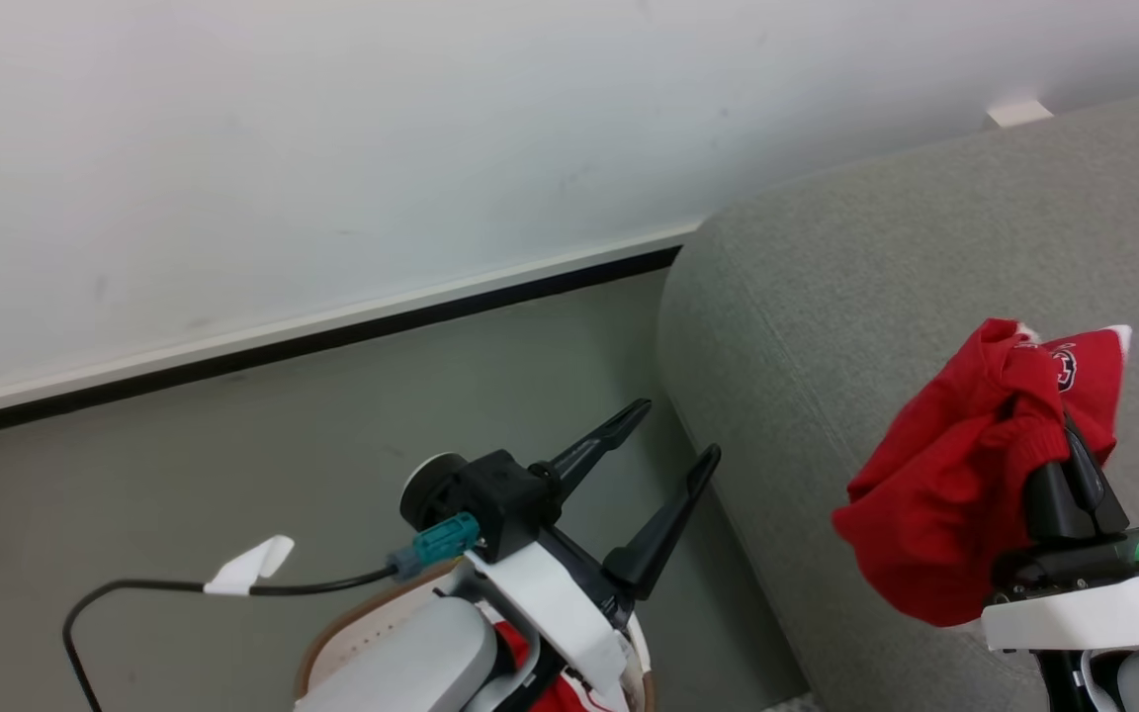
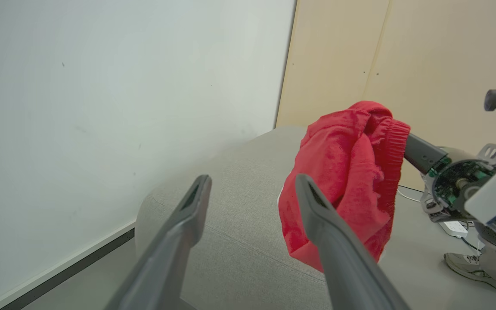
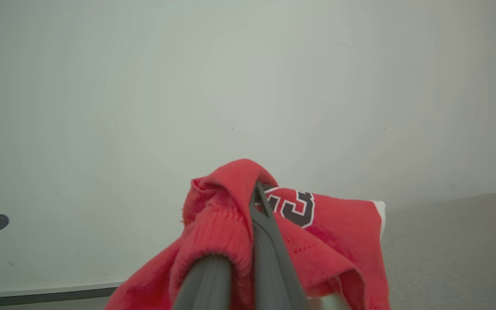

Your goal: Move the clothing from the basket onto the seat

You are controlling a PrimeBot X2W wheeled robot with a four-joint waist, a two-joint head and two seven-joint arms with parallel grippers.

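With the right end effector (image 1: 1069,445) clamped tight on a bunched red garment (image 1: 955,485), this reads as mid-carry. The garment is lifted clear and hangs over the near part of the grey seat (image 1: 856,277). The left wrist view shows it dangling above the cushion, not resting on it as far as I can tell. Left end effector (image 1: 678,432) has its fingers spread wide with nothing between them, poised just left of the seat's rounded edge, above the far side of the basket (image 1: 327,633). The basket sits near-left under the left arm. More red fabric (image 1: 560,700) shows inside it, so my read is the job isn't finished. Next move, as I judge it: carry the right arm a bit farther over the seat, lower until the cloth's weight lands on the cushion, then part the fingers and pull away. Watch item: the ribbed waistband wraps around one finger and could snag on release. After that, the left arm looks well placed to reach down into the basket.
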